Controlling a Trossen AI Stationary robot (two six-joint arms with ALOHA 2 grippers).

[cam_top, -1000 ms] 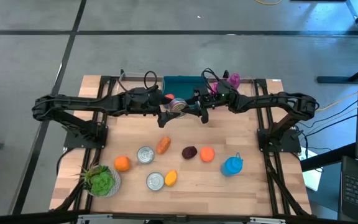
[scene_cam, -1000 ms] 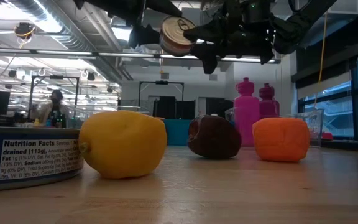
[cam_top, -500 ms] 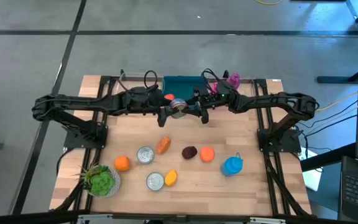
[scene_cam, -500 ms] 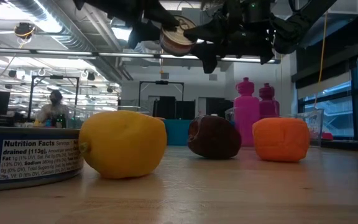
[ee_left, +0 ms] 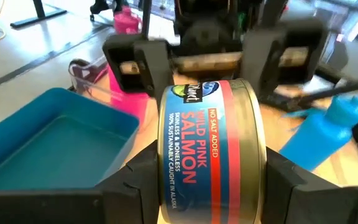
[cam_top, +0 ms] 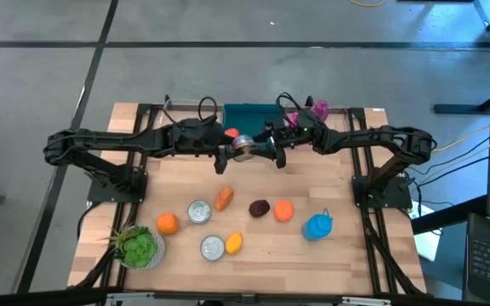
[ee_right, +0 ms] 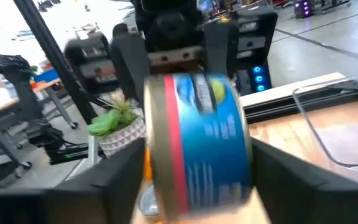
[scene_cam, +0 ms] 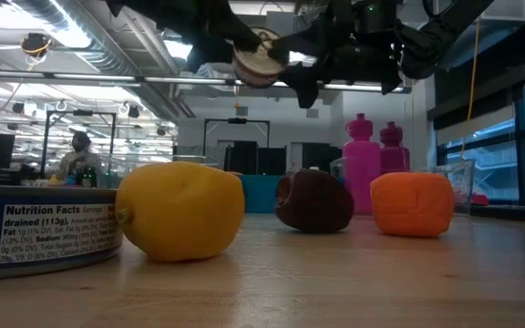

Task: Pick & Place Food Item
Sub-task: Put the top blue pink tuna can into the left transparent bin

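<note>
- Left pincer clamps the salmon can in mid-air; right pincer flanks it, fingers spread, grip unclear
- Teal bin: an orange-red item inside

Three cans: a salmon can aloft, two on the table. Two oranges, one lemon, one carrot, one dark fruit, one blue bottle, one teal bin, one potted plant, two pink bottles.

I saw a potted plant at the counter's near left corner, a blue bottle near right, pink bottles at the far edge, and a person seated in the room behind.
</note>
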